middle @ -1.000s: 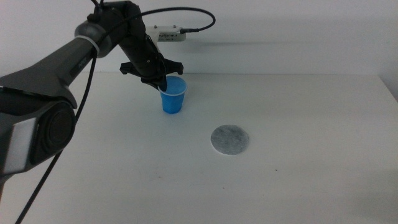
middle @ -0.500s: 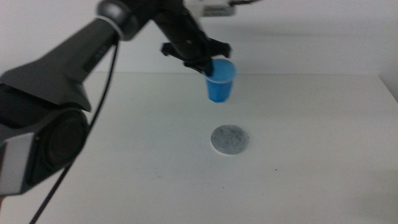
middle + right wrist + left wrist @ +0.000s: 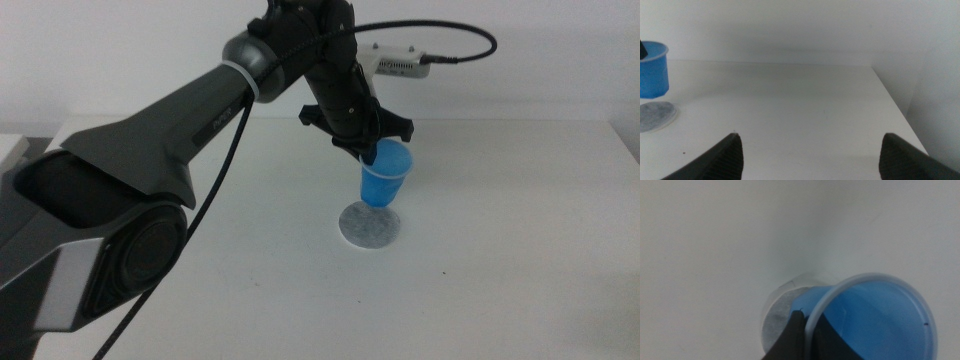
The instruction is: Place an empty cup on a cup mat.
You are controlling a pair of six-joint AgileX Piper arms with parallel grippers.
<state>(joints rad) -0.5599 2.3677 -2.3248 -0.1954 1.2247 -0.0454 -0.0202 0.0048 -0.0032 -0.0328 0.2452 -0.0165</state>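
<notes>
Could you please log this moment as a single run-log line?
left gripper: shut on blue cup rim | cup: above grey cup mat, not released | right gripper: open, waiting

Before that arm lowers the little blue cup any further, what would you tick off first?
1. Left tool pinching the small blue plastic cup by its rim: ok.
2. Cup over the round grey speckled mat: roughly, seems toward its far edge; not ok yet.
3. Cup upright: slightly tilted; cannot tell if it matters.
4. Cup empty: ok, per left wrist view.
5. Right tool away, open: ok.
6. Cup touching the mat: cannot tell.
</notes>
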